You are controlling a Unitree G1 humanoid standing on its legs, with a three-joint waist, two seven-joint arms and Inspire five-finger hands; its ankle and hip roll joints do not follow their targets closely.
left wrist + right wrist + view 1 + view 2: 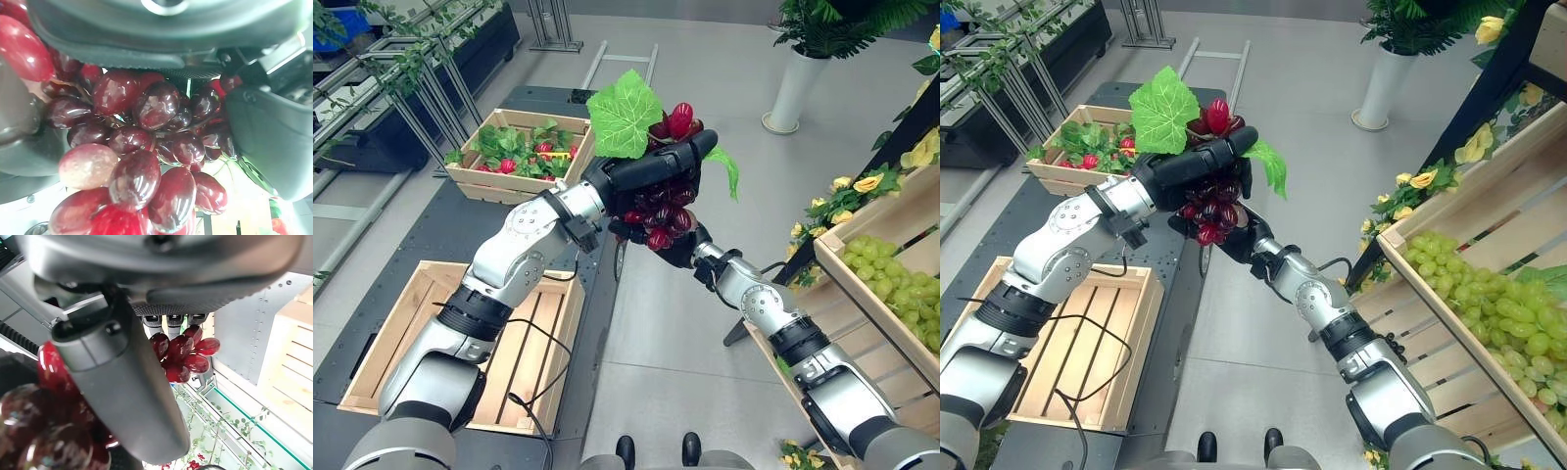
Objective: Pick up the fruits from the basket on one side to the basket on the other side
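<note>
- red grape bunch (662, 201) with a big green leaf (624, 115) on top sits in mid-air between the two hands, above the grey floor (705, 313) and the gap between the crates.
- left hand (646, 168) has its fingers curled round the top of the bunch, just under the leaf; its wrist view shows dark fingers wrapped on both sides of the grapes (142, 147).
- right hand (683, 245) is under the bunch, touching its lower part; its own wrist view shows the thumb and fingers still open at the grapes (183, 352), so only the left hand holds it.
- empty wooden crate (421, 294) lies on the dark platform (460, 225) at the robot's left, below the left arm.
- a second crate (470, 176) further off holds green leaves and small red fruits.
- at the robot's right, a slanted wooden bin (1518, 215) holds green grapes (1479, 294), with yellow flowers (862, 186) beside it.
- a white planter (793, 88) stands on the floor at the far side.
</note>
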